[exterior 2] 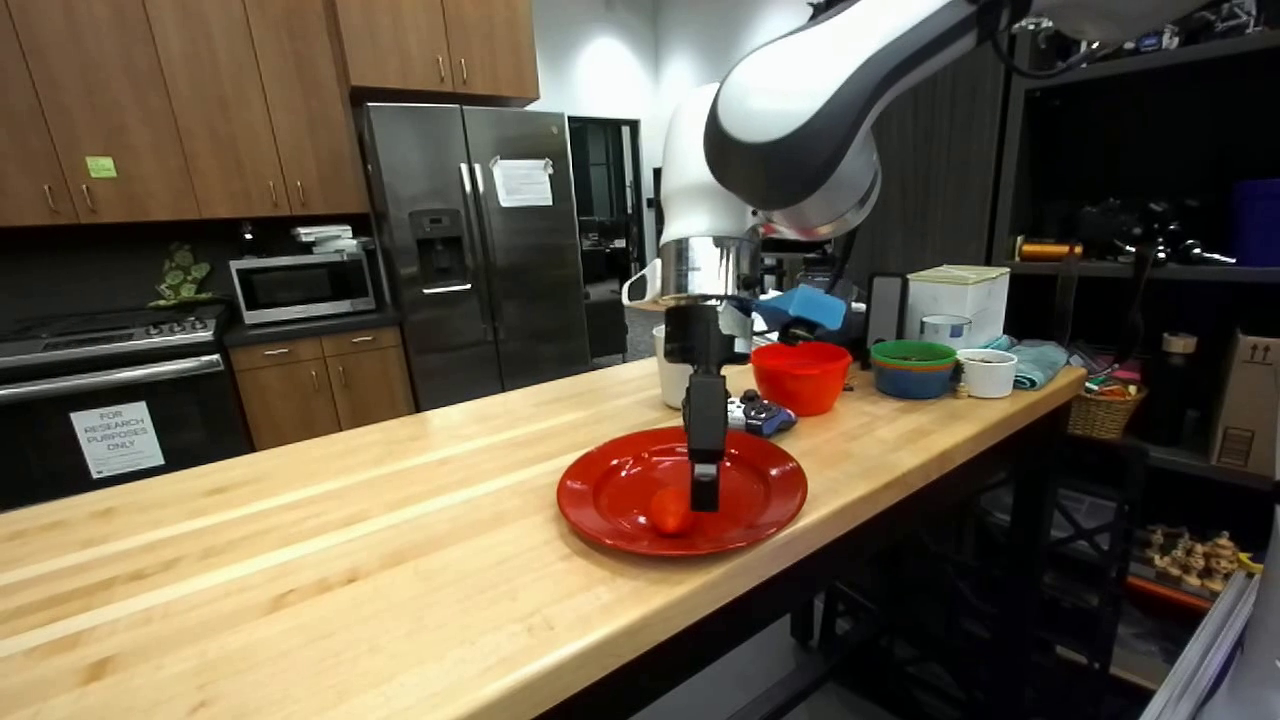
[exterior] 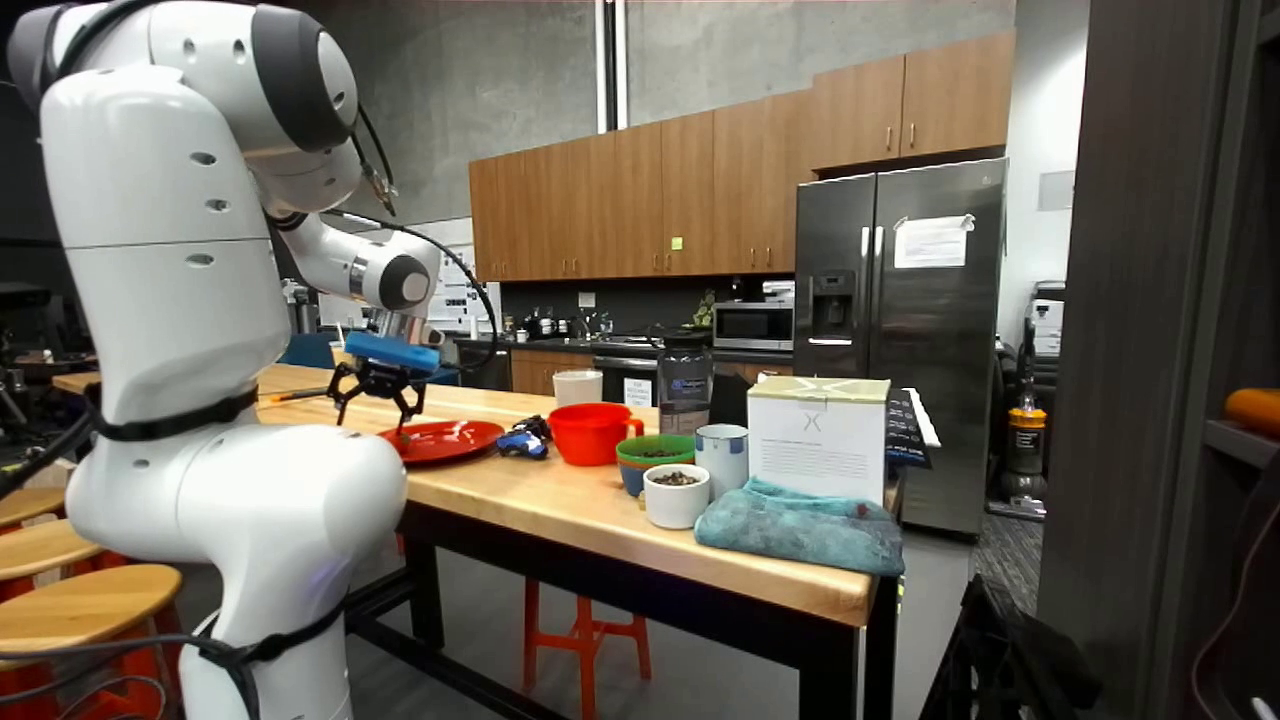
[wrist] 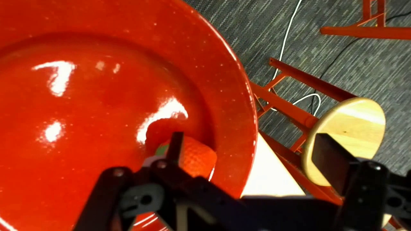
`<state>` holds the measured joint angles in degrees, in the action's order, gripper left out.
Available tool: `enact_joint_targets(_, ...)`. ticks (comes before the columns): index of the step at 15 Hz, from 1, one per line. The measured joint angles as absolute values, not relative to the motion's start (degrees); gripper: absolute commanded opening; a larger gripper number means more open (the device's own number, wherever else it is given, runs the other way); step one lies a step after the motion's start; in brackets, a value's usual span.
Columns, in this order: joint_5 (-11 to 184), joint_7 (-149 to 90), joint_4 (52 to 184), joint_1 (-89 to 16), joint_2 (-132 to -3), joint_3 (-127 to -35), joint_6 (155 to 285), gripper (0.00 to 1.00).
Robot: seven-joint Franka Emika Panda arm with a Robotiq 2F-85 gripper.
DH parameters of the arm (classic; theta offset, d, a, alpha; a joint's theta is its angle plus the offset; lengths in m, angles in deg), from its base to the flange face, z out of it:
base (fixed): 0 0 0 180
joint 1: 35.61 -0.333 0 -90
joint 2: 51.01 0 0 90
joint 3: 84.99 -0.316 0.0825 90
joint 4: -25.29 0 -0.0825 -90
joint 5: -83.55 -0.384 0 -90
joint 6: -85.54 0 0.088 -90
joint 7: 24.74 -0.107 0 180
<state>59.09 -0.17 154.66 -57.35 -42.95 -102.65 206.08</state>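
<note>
Wooden table (exterior 2: 330, 560), hand (wrist: 252, 149) near strawberry (wrist: 199, 158) on plate (exterior 2: 622, 485)

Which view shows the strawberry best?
Wrist view: the strawberry is largest, its texture and green visible, though a finger hides part. An exterior view shows it small against the red plate; elsewhere it's indistinct.

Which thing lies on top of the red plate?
On the red plate lies a strawberry-like object with a green end. In the wrist view, a gripper finger partly covers it; what is beneath it cannot be seen.
</note>
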Motion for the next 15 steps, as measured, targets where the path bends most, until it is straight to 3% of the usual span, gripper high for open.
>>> enact_joint_targets(7,65.28,-2.49,159.70,-57.40,-44.96,-104.67,220.34,1.00)
enact_joint_targets(15,72.58,-9.67,159.99,-57.39,-45.17,-104.74,226.13,1.00)
